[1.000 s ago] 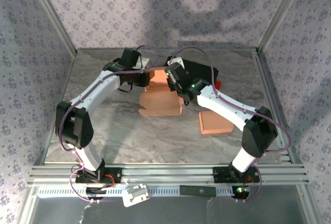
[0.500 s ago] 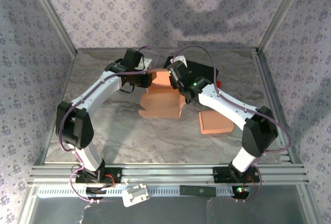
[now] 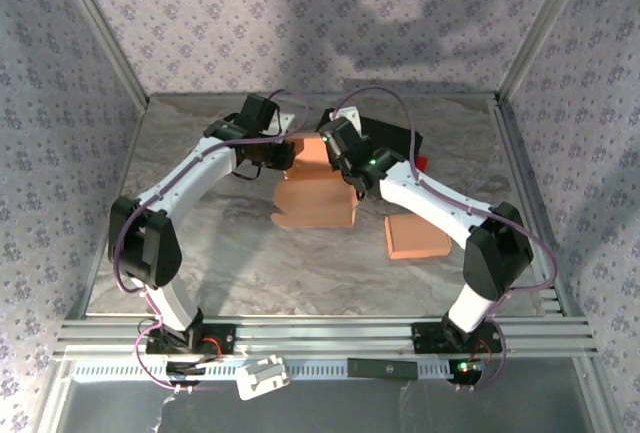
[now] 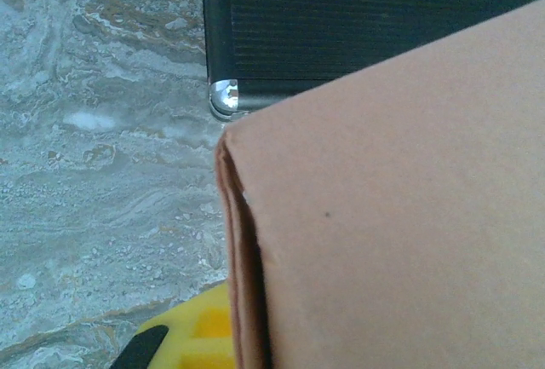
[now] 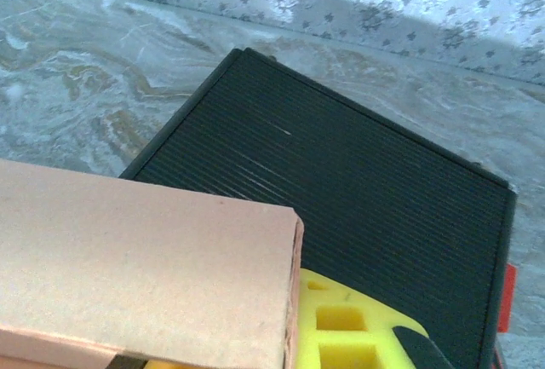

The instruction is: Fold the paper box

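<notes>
Paper box: smooth matte tan card, flat panels, sharp creases, held above marbled table. Its rear flap stands up between my jaws. My left gripper and right gripper are both pinched onto it. Ribbed black case just behind.

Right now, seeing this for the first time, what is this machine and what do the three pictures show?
Two robot arms, the left arm and right arm, are bolted at the near edge of a table. One picture looks down from above; the other two come from wrist cameras, hence the close-ups. Above the table hangs a half-folded paper box; on the table lie a flat cardboard piece and a black case. The left gripper and right gripper are shut, apparently pinching the box's raised flap.
</notes>
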